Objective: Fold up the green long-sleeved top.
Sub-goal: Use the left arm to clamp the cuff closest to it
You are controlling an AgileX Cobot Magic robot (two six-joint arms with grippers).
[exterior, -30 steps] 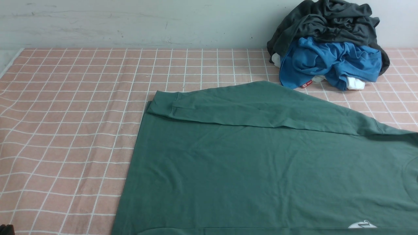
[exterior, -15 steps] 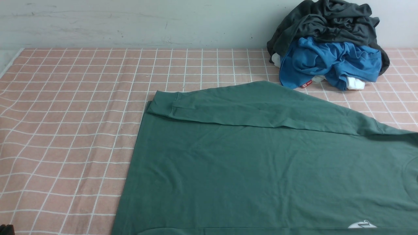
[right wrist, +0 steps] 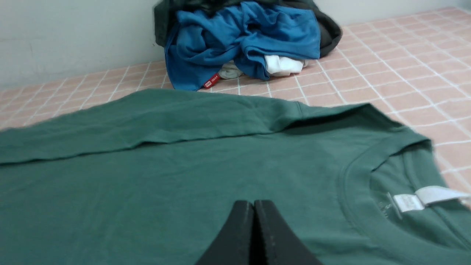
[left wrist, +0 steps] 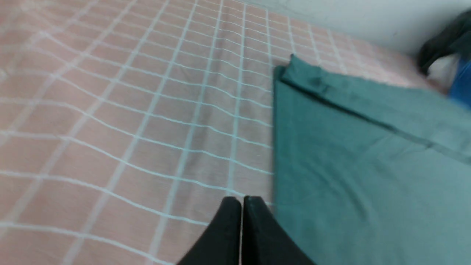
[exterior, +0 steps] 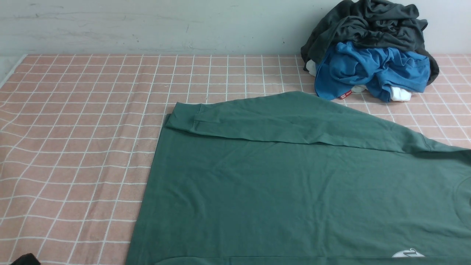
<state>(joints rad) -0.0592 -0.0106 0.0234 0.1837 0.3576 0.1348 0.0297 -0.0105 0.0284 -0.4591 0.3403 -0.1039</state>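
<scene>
A pale grey-green wall (exterior: 147, 25) runs across the far side, marked with faint scuffs and hairline cracks. Below it lies a pink cloth with a white grid (exterior: 73, 110), covering the work surface and rippled towards the near left. At the far right, a heap of dark grey, blue and white clothes (exterior: 371, 48) rests against the wall. The light is soft and even, with faint shadows.

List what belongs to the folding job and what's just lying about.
Job: green long-sleeved top, left gripper, right gripper, both with jaws shut.
Lying about: dark grey garment, blue garment, white cloth in the far-right pile; pink checked cloth underneath.
</scene>
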